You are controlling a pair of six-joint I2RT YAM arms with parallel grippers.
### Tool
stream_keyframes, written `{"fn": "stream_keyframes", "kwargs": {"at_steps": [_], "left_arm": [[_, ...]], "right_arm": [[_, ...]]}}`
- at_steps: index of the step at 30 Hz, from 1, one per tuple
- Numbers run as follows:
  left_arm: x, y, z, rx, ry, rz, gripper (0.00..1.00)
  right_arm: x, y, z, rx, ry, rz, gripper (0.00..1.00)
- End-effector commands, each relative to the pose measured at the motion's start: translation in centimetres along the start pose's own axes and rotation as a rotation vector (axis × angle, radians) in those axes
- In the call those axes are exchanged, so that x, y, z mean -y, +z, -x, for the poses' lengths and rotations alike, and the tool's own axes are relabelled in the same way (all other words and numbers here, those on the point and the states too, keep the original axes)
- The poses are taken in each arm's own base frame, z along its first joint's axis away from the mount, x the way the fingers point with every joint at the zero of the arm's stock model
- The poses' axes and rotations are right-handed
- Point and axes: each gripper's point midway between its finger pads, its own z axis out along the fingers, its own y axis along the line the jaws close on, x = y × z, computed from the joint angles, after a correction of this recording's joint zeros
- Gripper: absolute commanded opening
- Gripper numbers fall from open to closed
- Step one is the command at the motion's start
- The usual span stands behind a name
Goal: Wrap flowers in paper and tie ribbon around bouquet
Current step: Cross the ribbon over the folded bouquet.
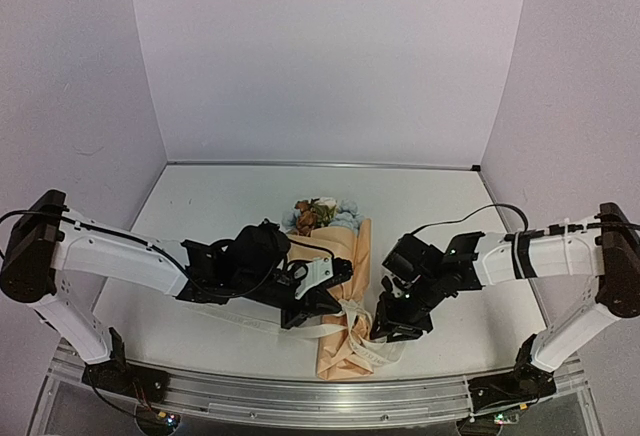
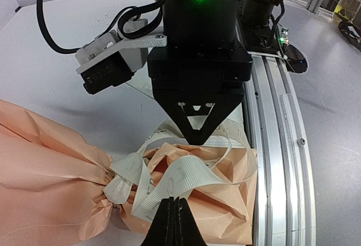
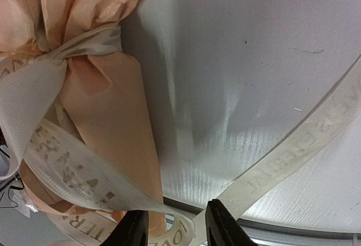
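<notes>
Bouquet [image 1: 357, 251] is laid on the table [image 1: 220, 216] between the arms, flowers [image 1: 320, 214] at the far end. Ribbon [image 3: 282, 161] is cinched around the narrow neck. It is judged light, limp and a bit slick, best pinched flat on a free tail near the knot. Paper [image 2: 51, 161] is crumpled and tear-prone, not to be yanked.

Left pincer [image 2: 174, 203] is shut, a ribbon strand apparently nipped at the tips. Right pincer [image 3: 176, 218] is apart, a tail running between the fingers, unclamped.

Stems are hidden by paper. Ribbon ends are cut off. Knot tightness cannot be judged.
</notes>
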Motion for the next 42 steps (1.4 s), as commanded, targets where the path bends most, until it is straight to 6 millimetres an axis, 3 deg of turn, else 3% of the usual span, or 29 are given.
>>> {"fn": "stream_keyframes", "kwargs": {"at_steps": [1, 3, 5, 13, 17, 24, 30, 36, 42], "left_arm": [[-0.2, -1.0, 1.1, 0.035, -0.005, 0.029, 0.0], [-0.3, -1.0, 1.0, 0.034, -0.008, 0.036, 0.0], [-0.3, -1.0, 0.8, 0.03, -0.013, 0.037, 0.0], [-0.8, -1.6, 0.3, 0.04, -0.034, 0.078, 0.0], [-1.0, -1.7, 0.5, 0.057, -0.038, 0.085, 0.0], [-1.2, -1.4, 0.9, 0.079, -0.035, 0.082, 0.0], [-1.5, -0.4, 1.6, 0.088, -0.041, 0.078, 0.0], [-2.3, 1.3, 3.3, 0.118, -0.052, 0.087, 0.02], [-1.8, 1.9, 2.8, 0.127, -0.038, 0.069, 0.06]], "right_arm": [[-0.7, 0.2, 0.7, 0.044, 0.016, 0.018, 0.24], [-0.8, -0.3, 0.7, 0.055, 0.011, 0.016, 0.09], [-0.8, -1.3, 0.4, 0.041, -0.009, -0.01, 0.0], [-2.1, -5.5, 0.3, 0.024, -0.094, -0.062, 0.0], [-3.6, -7.2, 0.9, 0.003, -0.102, -0.041, 0.0], [-6.1, -9.5, 4.1, -0.05, 0.015, 0.009, 0.0], [-7.8, -9.5, 6.0, -0.097, 0.071, -0.001, 0.0], [-6.8, -8.7, 7.7, -0.086, 0.141, -0.072, 0.0], [-6.5, -8.8, 9.4, -0.083, 0.202, -0.075, 0.0]]}}
